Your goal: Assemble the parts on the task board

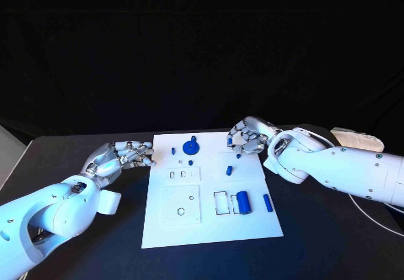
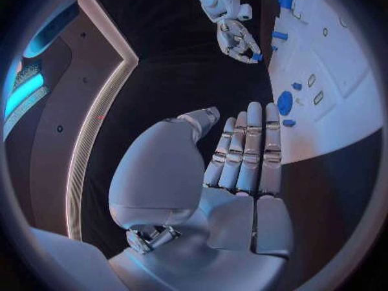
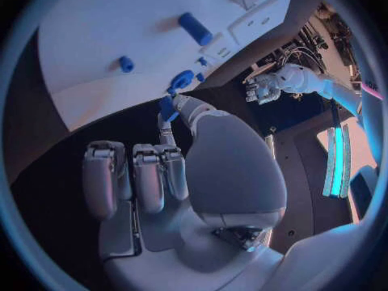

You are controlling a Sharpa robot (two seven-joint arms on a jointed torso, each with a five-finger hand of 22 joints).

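The white task board (image 1: 173, 227) lies in the middle of the black table. A round blue knob (image 1: 190, 146) stands near its far edge, and a blue peg (image 1: 228, 170) lies further in. A blue cylinder (image 1: 244, 202) and a blue bar (image 1: 268, 202) rest by the right edge. My right hand (image 1: 248, 137) hovers at the board's far right corner. In the right wrist view its thumb and a finger pinch a small blue part (image 3: 167, 107). My left hand (image 1: 126, 156) sits at the board's left edge, fingers straight and holding nothing (image 2: 246, 149).
Small blue pieces (image 1: 190, 162) lie near white rectangular insets (image 1: 183, 174) on the board. A pale bundle (image 1: 358, 139) rests at the table's far right behind my right arm. Bare black table (image 1: 337, 245) surrounds the board.
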